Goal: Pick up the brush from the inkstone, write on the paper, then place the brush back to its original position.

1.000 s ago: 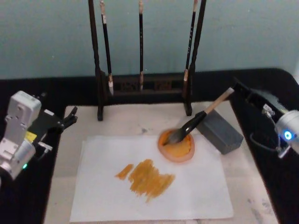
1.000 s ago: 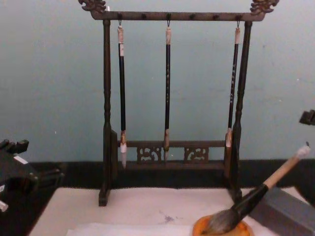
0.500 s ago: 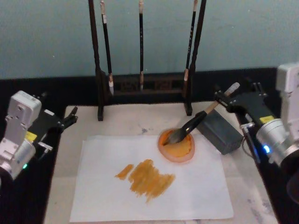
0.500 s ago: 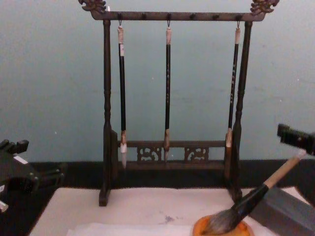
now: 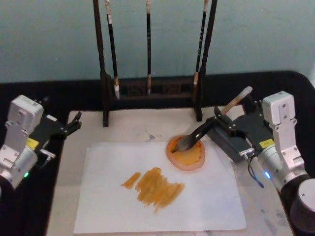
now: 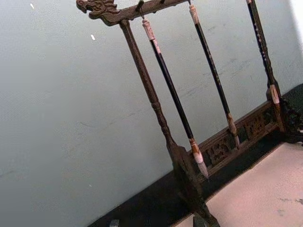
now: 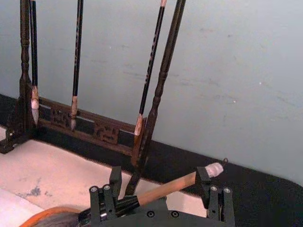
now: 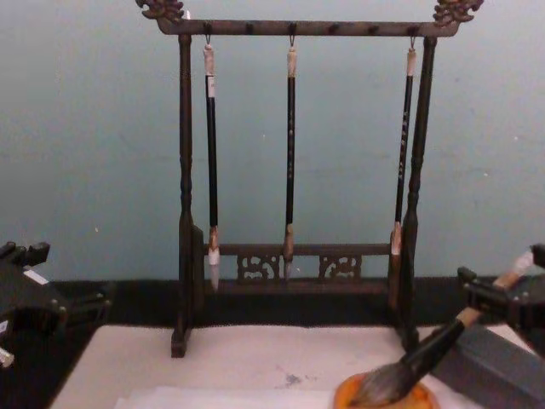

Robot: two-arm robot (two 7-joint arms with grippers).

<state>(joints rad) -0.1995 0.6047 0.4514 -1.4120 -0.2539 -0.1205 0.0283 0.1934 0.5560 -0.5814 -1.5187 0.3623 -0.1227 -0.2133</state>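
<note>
Now: paper [image 5: 197, 196] lay at the table's front, ochre-smeared. Right gripper [image 5: 236, 123], at the right edge a second before, had come in astride the brush [image 5: 208, 127] handle, fingers apart, not clamped. Left gripper [image 5: 74, 124] parked at the left edge, fingers apart. Brush tip rested in the inkstone [image 5: 193, 160]; grasp judged imminent.

A calligraphy desk: thin brushes [image 8: 290, 153] hang from a carved wooden rack [image 8: 298, 27] before a plain teal wall [image 8: 94, 136].

Three thin brushes [image 5: 148, 46], one brush [image 5: 211, 123], one inkstone [image 5: 187, 156]
</note>
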